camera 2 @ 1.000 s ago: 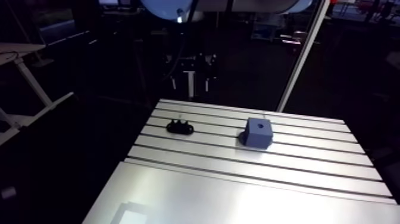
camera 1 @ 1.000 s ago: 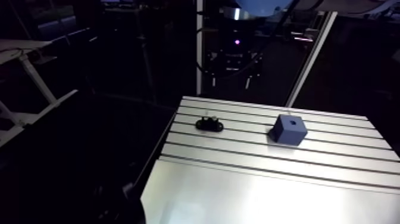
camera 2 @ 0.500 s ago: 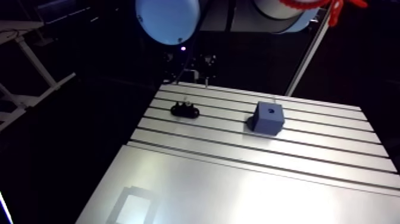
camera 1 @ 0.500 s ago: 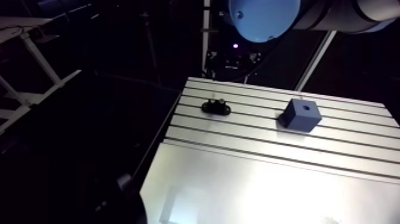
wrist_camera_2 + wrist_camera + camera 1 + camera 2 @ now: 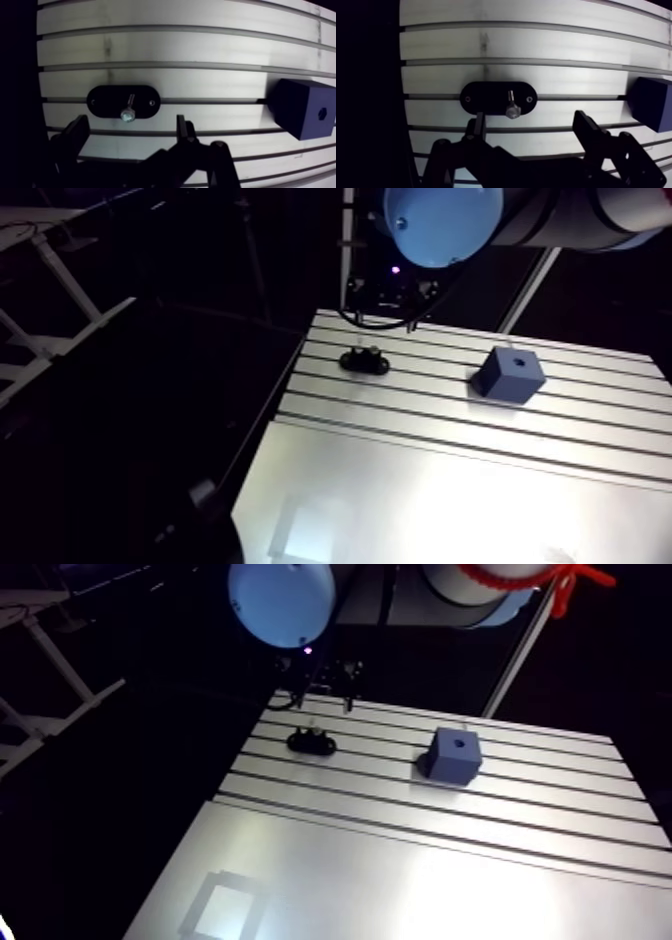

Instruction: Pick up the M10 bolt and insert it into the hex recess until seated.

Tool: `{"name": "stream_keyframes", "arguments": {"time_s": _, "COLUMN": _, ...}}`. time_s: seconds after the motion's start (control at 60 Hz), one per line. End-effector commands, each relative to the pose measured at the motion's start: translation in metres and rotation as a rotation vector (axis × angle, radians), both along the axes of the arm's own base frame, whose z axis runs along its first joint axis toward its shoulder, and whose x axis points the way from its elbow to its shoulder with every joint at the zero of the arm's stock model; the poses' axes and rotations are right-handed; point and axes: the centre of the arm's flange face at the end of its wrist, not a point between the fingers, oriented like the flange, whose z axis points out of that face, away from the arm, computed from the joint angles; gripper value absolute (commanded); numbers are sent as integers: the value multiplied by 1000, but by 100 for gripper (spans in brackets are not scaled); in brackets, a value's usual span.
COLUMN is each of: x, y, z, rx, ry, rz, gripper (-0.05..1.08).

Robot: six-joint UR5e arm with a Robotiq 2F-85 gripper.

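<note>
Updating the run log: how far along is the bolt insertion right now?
Done: nothing yet; the bolt stands in its black holder, not gripped. In hand: the gripper hangs open above the bolt, lined up on it without touching. Left: close on the bolt, lift it, carry it to the blue block and seat it in the empty hex recess.

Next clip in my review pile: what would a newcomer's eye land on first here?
A small silvery bolt sticks up from a black oval holder on the bright slotted table, just ahead of the open gripper. Off to one side of the holder, and apart from it, sits a blue block with a hex hole in its top face.
</note>
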Motion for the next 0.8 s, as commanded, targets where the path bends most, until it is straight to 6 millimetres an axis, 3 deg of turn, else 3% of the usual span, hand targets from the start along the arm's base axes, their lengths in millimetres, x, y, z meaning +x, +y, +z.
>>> {"name": "stream_keyframes", "arguments": {"time_s": 0.017, "x": 3, "y": 0, "z": -14, "rx": 1, "ry": -22, "rz": -11, "gripper": 11}}
{"name": "stream_keyframes", "arguments": {"time_s": 0.3, "x": 2, "y": -1, "z": -20, "rx": 0, "ry": -16, "rz": -8, "gripper": 22}}
{"name": "stream_keyframes", "arguments": {"time_s": 0.8, "x": 0, "y": -2, "z": -37, "rx": 0, "ry": -28, "rz": -2, "gripper": 30}}
